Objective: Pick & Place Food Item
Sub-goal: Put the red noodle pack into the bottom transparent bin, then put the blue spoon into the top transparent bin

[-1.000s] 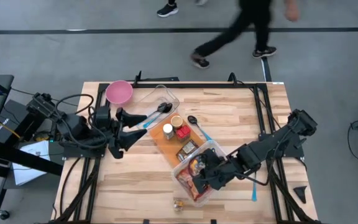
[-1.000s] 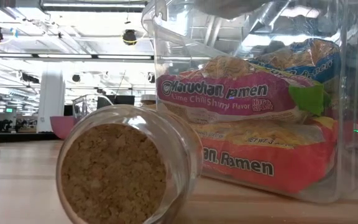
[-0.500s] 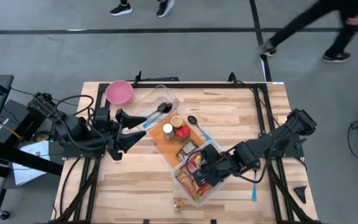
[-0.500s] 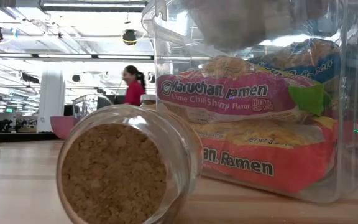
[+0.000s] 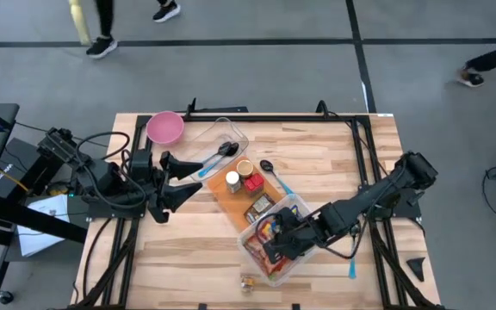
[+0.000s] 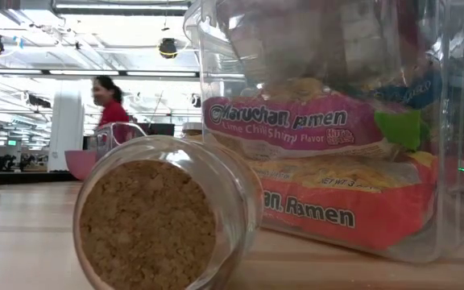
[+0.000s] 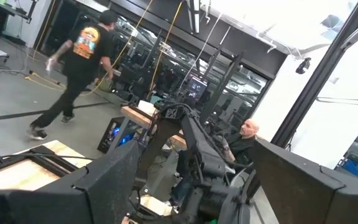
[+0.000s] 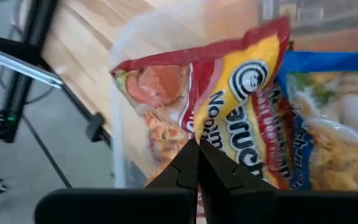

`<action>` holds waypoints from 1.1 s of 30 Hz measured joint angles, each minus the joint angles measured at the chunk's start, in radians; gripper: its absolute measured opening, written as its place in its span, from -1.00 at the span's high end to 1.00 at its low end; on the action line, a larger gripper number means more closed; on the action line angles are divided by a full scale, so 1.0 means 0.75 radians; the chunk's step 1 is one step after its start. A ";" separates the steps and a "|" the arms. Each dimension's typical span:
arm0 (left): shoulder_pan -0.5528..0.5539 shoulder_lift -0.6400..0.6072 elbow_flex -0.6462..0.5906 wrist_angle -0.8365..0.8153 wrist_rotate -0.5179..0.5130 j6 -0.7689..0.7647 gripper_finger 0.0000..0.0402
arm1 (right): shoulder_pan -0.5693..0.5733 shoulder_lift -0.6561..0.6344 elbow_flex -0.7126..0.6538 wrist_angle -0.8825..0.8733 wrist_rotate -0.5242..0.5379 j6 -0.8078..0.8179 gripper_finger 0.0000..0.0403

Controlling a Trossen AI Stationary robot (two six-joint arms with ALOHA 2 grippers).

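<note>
Reaching into the clear plastic bin (image 5: 293, 207) on the counter (image 5: 188, 241), the right gripper (image 8: 196, 163) holds its jaws pressed together, tips gripping a red-and-yellow ramen packet (image 8: 241, 106) being lowered onto other noodle packets (image 6: 296, 121). Near the pink bowl (image 5: 164, 127), the left gripper (image 5: 182, 178) hovers with jaws spread.

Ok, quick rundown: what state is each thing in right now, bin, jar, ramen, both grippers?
clear bin: upright, no lid, holding ramen packets
ramen packets: sealed, stacked in the bin except the one held
glass jar: on its side, cork in
right gripper: shut, inside the bin, holding a packet
left gripper: off the table, over the left side
pink bowl: upright
</note>
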 joint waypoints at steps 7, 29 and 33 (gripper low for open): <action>0.000 0.000 0.000 -0.001 -0.003 0.001 -0.54 | -0.006 0.070 -0.008 0.003 -0.070 -0.032 1.00; 0.002 0.000 -0.001 -0.011 -0.004 0.005 -0.54 | 0.024 0.003 -0.005 -0.044 0.112 -0.062 0.54; -0.005 0.000 -0.001 -0.011 -0.004 0.048 -0.54 | 0.061 -0.110 -0.005 -0.059 0.319 -0.121 0.47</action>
